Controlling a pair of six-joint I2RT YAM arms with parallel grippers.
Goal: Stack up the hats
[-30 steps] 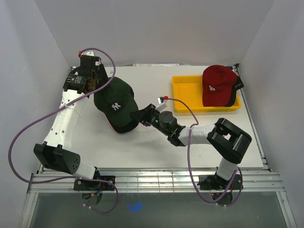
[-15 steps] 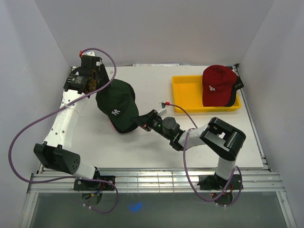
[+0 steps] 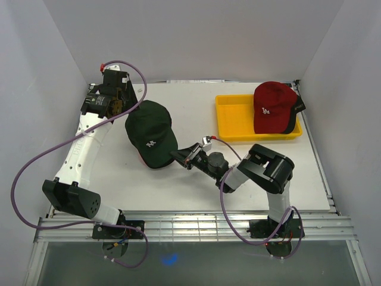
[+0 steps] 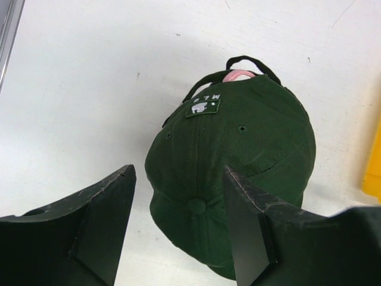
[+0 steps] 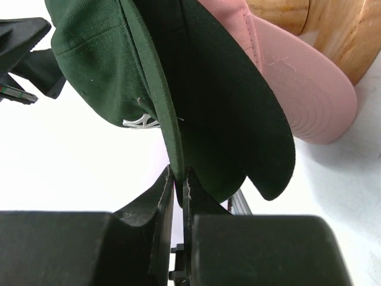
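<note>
We note the right end effector (image 5: pixel 178 179) clamped on the brim of the dark green cap (image 3: pixel 149 131), which sits over the pink cap (image 5: pixel 297 89) on the wooden stand (image 5: pixel 321 30). The left end effector (image 4: pixel 178 173) hovers above the crown, fingers apart. We judge this cap seated but not yet released. The red cap (image 3: pixel 271 106) lies on the yellow tray (image 3: pixel 229 122), unstacked.

Looks down past the left gripper (image 4: pixel 178 176), fingers (image 4: pixel 101 232) spread wide, onto a dark green cap (image 4: pixel 250 149) over the white table (image 4: pixel 89 71). Shows the crown button (image 4: pixel 196 205), a white MLB patch (image 4: pixel 202 106) and the back strap (image 4: pixel 250 61), pink fabric (image 4: pixel 238 74) peeking beneath. Catches a yellow edge (image 4: pixel 374 161) at far right.
</note>
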